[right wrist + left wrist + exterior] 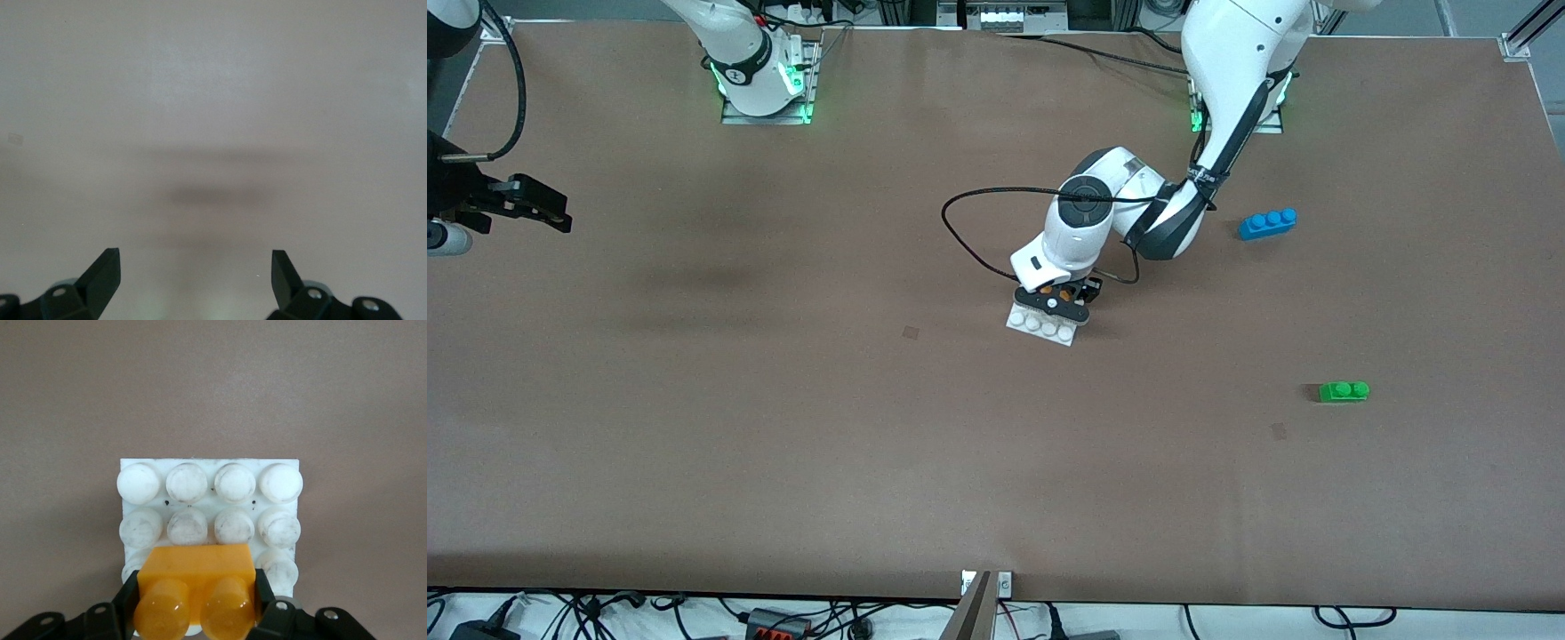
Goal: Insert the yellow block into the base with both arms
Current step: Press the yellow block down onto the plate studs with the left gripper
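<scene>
The left gripper (1064, 300) is low over the base (1040, 326), near the middle of the tabletop (783, 427), its fingers clamped on the two ends of the yellow block (197, 587). In the left wrist view the block sits between the black fingertips (127, 603) with its two studs facing the camera, and its body covers the middle of the base's third row of studs. Two full rows of white studs lie uncovered past the block, out to the base's straight outer edge, and one stud shows at each side of the block. Whether the block touches the studs under it cannot be told.

Bare brown tabletop surrounds the base on every side of the left gripper. The blue brick (1267, 223) and the green brick (1344, 391) lie well apart from it, toward the left arm's end of the tabletop, the green one nearer the front camera.

The right gripper (551, 212) waits high over the right arm's end of the tabletop, by the edge. Its fingers (100, 273) stand wide apart with nothing between them, only blank tabletop under them.
</scene>
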